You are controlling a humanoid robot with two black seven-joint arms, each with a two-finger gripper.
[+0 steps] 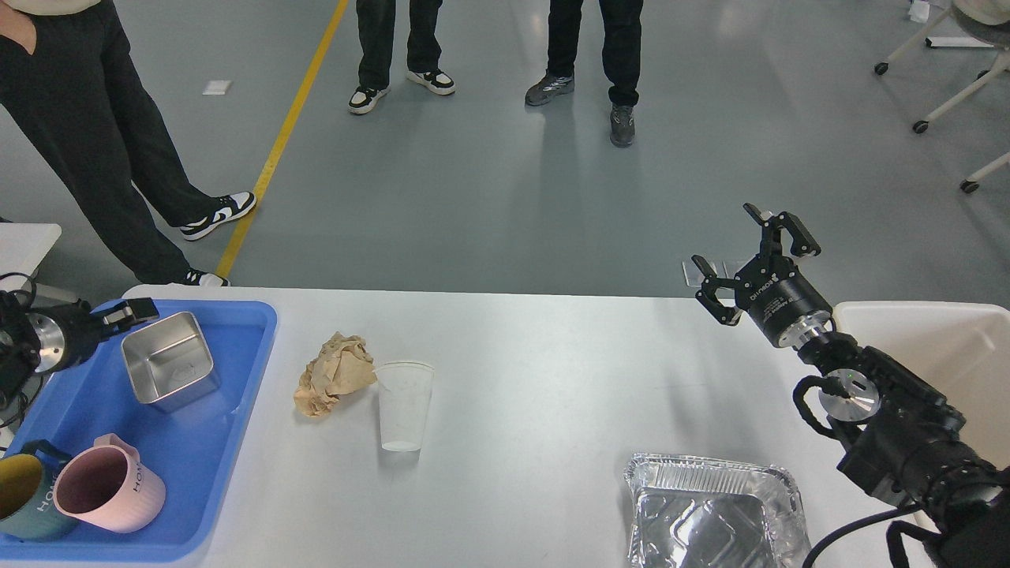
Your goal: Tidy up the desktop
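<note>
The white desktop holds a crumpled brown paper ball, an upright clear plastic cup and an empty foil tray at the front right. A blue tray at the left holds a steel square container, a pink mug and a teal mug. My left gripper hovers just behind and left of the steel container, off it and empty. My right gripper is open and empty above the table's far right edge.
A beige bin stands at the right edge beside my right arm. Several people stand on the grey floor beyond the table's far edge. Chair legs on castors are at the far right.
</note>
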